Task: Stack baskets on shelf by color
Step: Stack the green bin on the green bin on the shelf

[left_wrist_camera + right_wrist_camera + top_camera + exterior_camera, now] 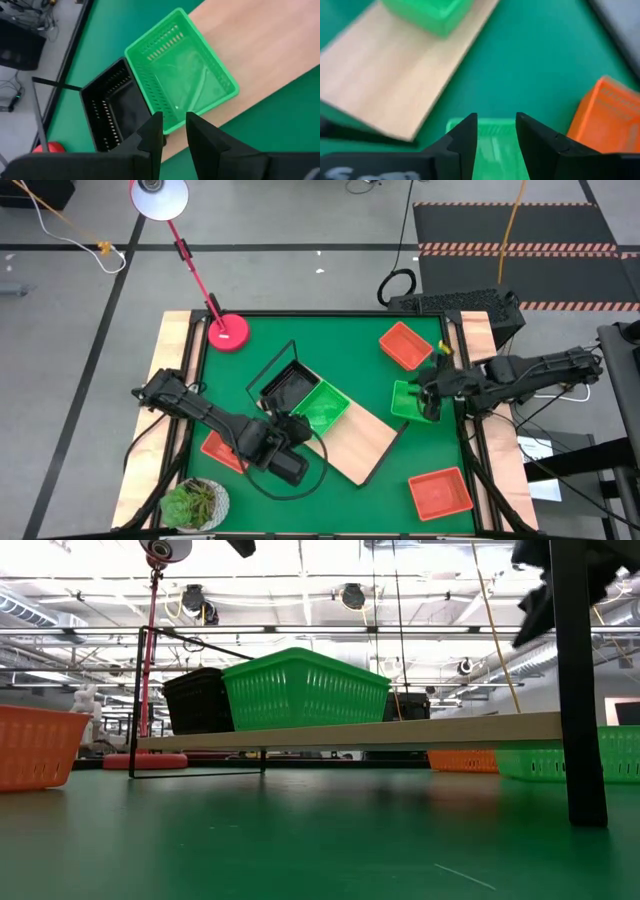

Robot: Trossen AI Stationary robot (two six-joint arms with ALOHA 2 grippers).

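The shelf (365, 442) lies slantwise on the green mat. A black basket (288, 387) and a green basket (323, 408) stand side by side on its far-left half. My left gripper (174, 131) hovers open above the near rim of that green basket (182, 75), beside the black basket (112, 112). My right gripper (496, 135) is open over a second green basket (495, 150), which rests on the mat at the right (405, 402). Red-orange baskets rest on the mat at the far right (405, 345), the near right (440, 492) and under my left arm (218, 450). My right gripper comes slanting down from the table's right side over the rim of the green basket (492, 122) on the mat, its fingers apart. Whether they touch the basket, I cannot tell.
A red lamp base (229, 332) stands at the far left, its stem leaning back to a white shade (160, 195). A potted plant (195, 502) stands at the near left corner. The shelf's near-right half (370, 435) is bare wood.
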